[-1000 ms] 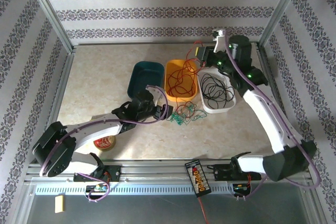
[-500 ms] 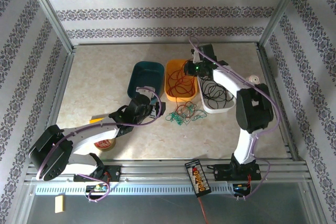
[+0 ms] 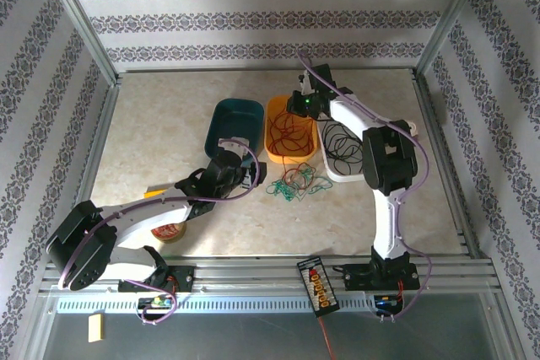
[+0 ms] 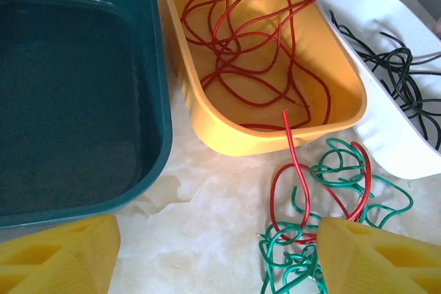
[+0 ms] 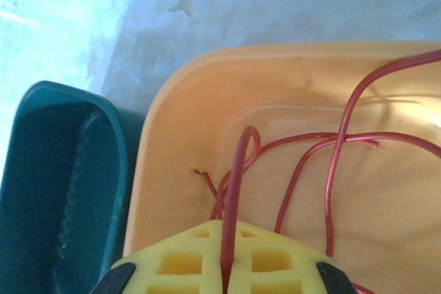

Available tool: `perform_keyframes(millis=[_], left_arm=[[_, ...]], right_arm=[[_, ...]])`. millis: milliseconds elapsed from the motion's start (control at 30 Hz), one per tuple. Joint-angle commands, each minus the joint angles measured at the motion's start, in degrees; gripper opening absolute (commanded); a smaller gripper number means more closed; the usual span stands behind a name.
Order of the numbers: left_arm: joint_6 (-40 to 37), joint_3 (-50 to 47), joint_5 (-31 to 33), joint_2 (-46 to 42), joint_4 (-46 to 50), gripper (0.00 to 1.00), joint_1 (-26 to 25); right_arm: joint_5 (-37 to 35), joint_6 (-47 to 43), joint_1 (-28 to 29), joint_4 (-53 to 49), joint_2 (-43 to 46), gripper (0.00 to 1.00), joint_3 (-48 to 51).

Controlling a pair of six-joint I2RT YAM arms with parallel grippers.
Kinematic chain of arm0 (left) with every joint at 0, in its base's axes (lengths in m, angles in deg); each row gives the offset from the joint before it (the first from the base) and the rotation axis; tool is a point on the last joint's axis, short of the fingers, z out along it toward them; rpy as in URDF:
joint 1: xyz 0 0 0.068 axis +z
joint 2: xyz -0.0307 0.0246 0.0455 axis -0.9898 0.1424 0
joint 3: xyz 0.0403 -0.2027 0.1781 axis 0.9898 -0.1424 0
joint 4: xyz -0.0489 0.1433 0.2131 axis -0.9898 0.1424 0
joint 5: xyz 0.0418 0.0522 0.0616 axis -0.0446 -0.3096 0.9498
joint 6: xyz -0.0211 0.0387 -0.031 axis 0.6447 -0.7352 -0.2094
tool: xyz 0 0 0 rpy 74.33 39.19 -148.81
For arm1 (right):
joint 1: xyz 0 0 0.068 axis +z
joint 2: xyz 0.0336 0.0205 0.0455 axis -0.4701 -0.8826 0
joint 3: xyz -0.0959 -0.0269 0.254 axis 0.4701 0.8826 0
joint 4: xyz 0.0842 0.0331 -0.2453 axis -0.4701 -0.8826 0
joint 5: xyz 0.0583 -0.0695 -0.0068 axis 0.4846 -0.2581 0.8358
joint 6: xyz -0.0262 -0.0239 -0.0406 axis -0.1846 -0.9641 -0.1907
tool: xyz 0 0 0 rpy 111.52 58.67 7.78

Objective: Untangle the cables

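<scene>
Three bins on a marbled table (image 3: 160, 115), oddments by the near rail.
The teal bin (image 3: 239, 117) sits just left of the orange bin (image 3: 268, 128), and the white bin (image 3: 354, 178) just right of it. Well nearer than the orange bin lies a black plug board (image 3: 318, 285). A round tin (image 3: 169, 230) stands to the near left, with a small yellow block (image 3: 96, 327) beyond it.

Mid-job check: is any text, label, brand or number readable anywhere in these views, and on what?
No text reads clearly.
Tin by the left arm: red label, print too blurred to read.
Connector board on the front rail: markings too small to read.
Teal bin, orange bin, white bin: no lettering visible.
</scene>
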Motion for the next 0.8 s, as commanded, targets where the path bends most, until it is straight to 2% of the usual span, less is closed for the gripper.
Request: perform_keyframes(millis=[0, 100, 133, 233, 333, 533, 767], left_arm=[[-0.1, 1.6, -0.1, -0.1, 0.1, 0.75, 0.3], [-0.2, 1.6, -0.4, 0.0, 0.3, 0.75, 0.3], [-0.3, 1.6, -0.5, 0.1, 0.2, 0.75, 0.3], [-0.7, 2.0, -1.0, 0.6, 0.3, 0.75, 0.3], [-1.6, 2.7, -1.3, 1.2, 0.9, 0.76, 0.3], [-5.3, 5.3, -5.3, 3.9, 4.1, 0.77, 0.4], [-9.4, 9.0, -14.4, 9.9, 7.3, 0.74, 0.8]], right_arm=[[0.9, -0.3, 1.6, -3.8, -1.1, 0.05, -0.4], [0.5, -0.1, 1.7, -3.8, 0.3, 0.07, 1.4], [0.3, -0.1, 1.6, -3.7, 1.0, 0.11, 2.0], [-2.4, -1.8, 1.6, -2.7, 5.5, 0.38, 4.6], [-5.8, -4.6, 1.6, -1.5, 12.7, 0.48, 7.2], [-9.3, -7.8, 1.7, -1.9, 26.3, 0.53, 14.8], [-7.0, -7.5, 3.4, -4.2, 39.9, 0.52, 30.8]])
